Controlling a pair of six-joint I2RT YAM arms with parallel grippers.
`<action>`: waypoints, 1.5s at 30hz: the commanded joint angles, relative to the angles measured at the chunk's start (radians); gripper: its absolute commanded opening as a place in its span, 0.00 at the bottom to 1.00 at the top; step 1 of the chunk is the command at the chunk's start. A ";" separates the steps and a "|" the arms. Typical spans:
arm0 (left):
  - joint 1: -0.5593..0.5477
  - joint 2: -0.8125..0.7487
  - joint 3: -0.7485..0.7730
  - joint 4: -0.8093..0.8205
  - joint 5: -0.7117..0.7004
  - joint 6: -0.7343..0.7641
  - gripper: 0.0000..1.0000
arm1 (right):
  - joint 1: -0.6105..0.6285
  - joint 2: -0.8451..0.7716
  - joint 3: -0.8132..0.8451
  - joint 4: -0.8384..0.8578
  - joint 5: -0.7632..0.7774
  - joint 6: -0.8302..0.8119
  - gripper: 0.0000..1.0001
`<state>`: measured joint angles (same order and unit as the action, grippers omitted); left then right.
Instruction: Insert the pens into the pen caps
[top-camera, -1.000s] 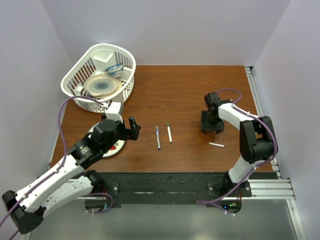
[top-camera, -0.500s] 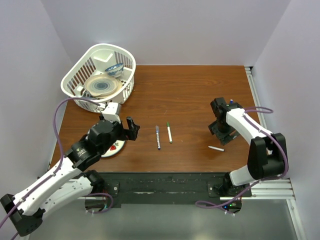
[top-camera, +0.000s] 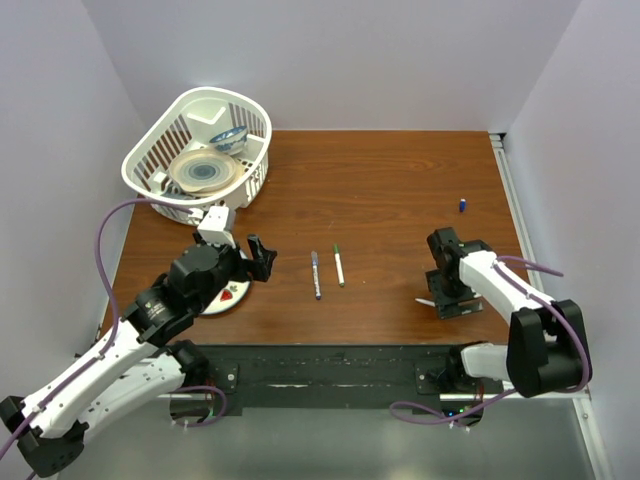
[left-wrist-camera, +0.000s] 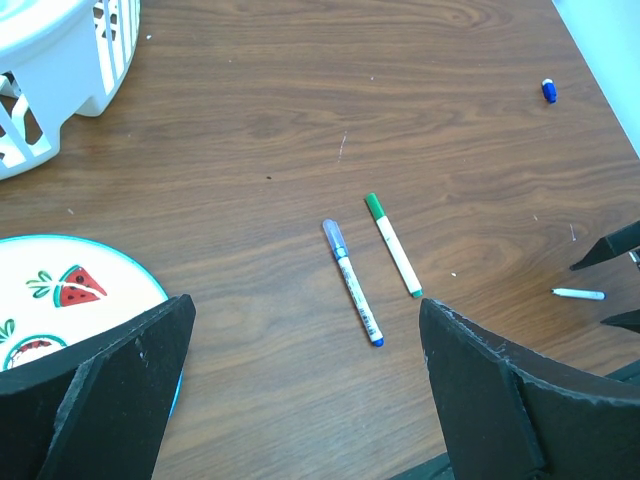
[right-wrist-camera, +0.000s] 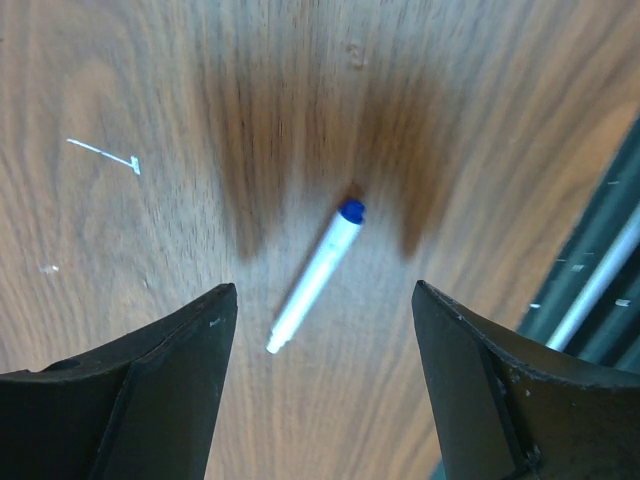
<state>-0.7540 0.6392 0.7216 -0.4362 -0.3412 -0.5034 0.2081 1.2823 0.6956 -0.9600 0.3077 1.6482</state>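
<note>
We start at the right gripper (right-wrist-camera: 320, 295): its two black jaws stand well apart and grasp nothing, poised over a thin white marker pen with a blue tip (right-wrist-camera: 312, 280) that lies on the brown wooden table (right-wrist-camera: 120, 80) between them (touching neither jaw, as far as we can see). Farther off, near the table's far right edge, a small stubby blue plastic cap (top-camera: 463, 205) sits alone. At mid-table a white pen with a purple-grey cap (left-wrist-camera: 352, 283) and a white pen with a green cap (left-wrist-camera: 394, 247) lie side by side, not touching. Our left gripper (left-wrist-camera: 307, 303) hangs near them, spread fully wide and empty. Beneath one of its jaws is a round white plate with a watermelon picture (left-wrist-camera: 110, 270), and beyond that a white slatted plastic basket (left-wrist-camera: 60, 60) holding dishes.
</note>
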 joint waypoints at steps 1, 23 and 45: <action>-0.001 -0.010 -0.002 0.020 -0.018 0.025 0.99 | -0.004 0.021 -0.037 0.104 0.017 0.093 0.74; -0.001 0.034 -0.007 0.044 0.014 0.032 0.97 | 0.014 0.330 0.067 0.594 -0.063 -0.659 0.07; 0.001 -0.001 -0.010 0.065 0.099 0.158 0.94 | 0.296 0.609 0.449 0.366 -0.438 -1.831 0.00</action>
<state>-0.7540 0.6662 0.7044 -0.4118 -0.2729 -0.4015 0.4358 1.8122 1.1355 -0.4915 0.0010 0.0380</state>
